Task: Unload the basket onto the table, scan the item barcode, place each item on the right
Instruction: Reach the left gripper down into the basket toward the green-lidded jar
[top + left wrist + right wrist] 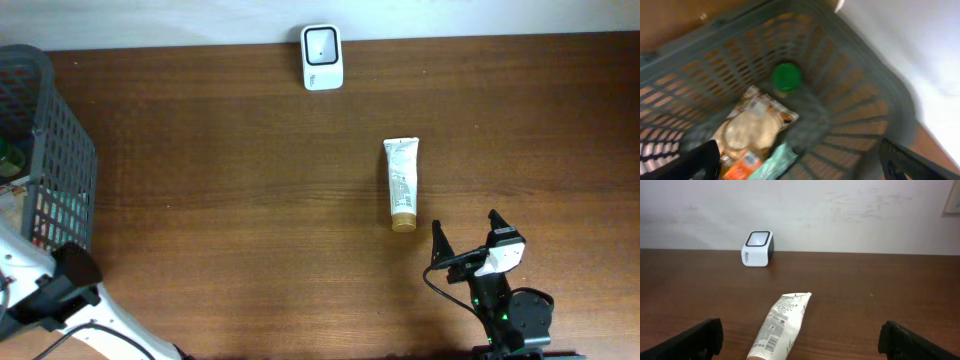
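Right gripper point(465, 221) poised at the start of a barcode scan, jaws spread wide and empty, with the item, a white tube point(782, 322), lying flat on the wooden table point(230, 200) directly ahead of it and just short of its fingertips. The capped end is nearest the gripper and the crimped end points away. The white scanner point(758, 249) stands well beyond the tube and a little to the gripper's left, against the wall. The left gripper point(800, 162), also spread and holding nothing, hangs over a grey basket point(850, 115), with a green-lidded jar point(786, 77) and some packets below it. Nothing has been picked up, and the step in hand looks to be the left gripper's move at the basket, while the right one stays still. The printed barcode point(771, 341) faces up near the capped end, so the pick is best made across the tube's width farther along the body, leaving that patch uncovered by either finger. The tube looks soft, so a light squeeze should do, enough to lift it without buckling it. The scanner's window appears to face upward, so the tube would likely have to be turned over for the code to meet it squarely. The 2 jaws should come down level with the table to avoid pushing the tube away.
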Motion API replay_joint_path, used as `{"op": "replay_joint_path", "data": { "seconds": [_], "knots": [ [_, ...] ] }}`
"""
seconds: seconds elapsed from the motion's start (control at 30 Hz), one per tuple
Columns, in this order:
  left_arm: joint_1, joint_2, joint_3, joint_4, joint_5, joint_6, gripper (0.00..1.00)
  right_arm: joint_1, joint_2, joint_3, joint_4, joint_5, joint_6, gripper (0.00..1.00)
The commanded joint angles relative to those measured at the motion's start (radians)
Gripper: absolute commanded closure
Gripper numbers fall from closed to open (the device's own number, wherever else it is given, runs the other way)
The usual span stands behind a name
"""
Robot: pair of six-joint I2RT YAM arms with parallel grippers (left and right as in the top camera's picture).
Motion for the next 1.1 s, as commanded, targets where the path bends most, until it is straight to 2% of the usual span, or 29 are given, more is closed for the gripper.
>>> {"op": "replay_joint_path", "data": {
  "seconds": [0.0, 0.13, 0.27, 0.57, 0.9, 1.07],
  "knots": [
    [0.077, 0.085, 0.010, -0.047, -0.014, 0.047, 0.01, 0.007, -0.005, -0.008, -0.001, 0.006, 0.004, 0.02],
    [0.117, 0.155, 0.010, -0.064, 0.042, 0.110, 0.00, 0.007, -0.005, -0.008, -0.001, 0.006, 0.004, 0.02],
    [0.117, 0.207, 0.010, -0.064, 0.042, 0.111, 0.00, 0.007, -0.005, -0.008, -0.001, 0.006, 0.004, 0.02],
    [0.121, 0.224, 0.008, -0.090, 0.065, 0.111, 0.07, 0.007, -0.005, -0.008, -0.001, 0.006, 0.004, 0.02],
    [0.121, 0.113, -0.003, -0.090, 0.129, 0.110, 0.05, 0.007, -0.005, -0.008, -0.001, 0.006, 0.004, 0.02],
    [0.122, -0.036, -0.180, -0.090, 0.124, 0.094, 0.04, 0.007, -0.005, -0.008, -0.001, 0.006, 0.004, 0.02]
  ]
}}
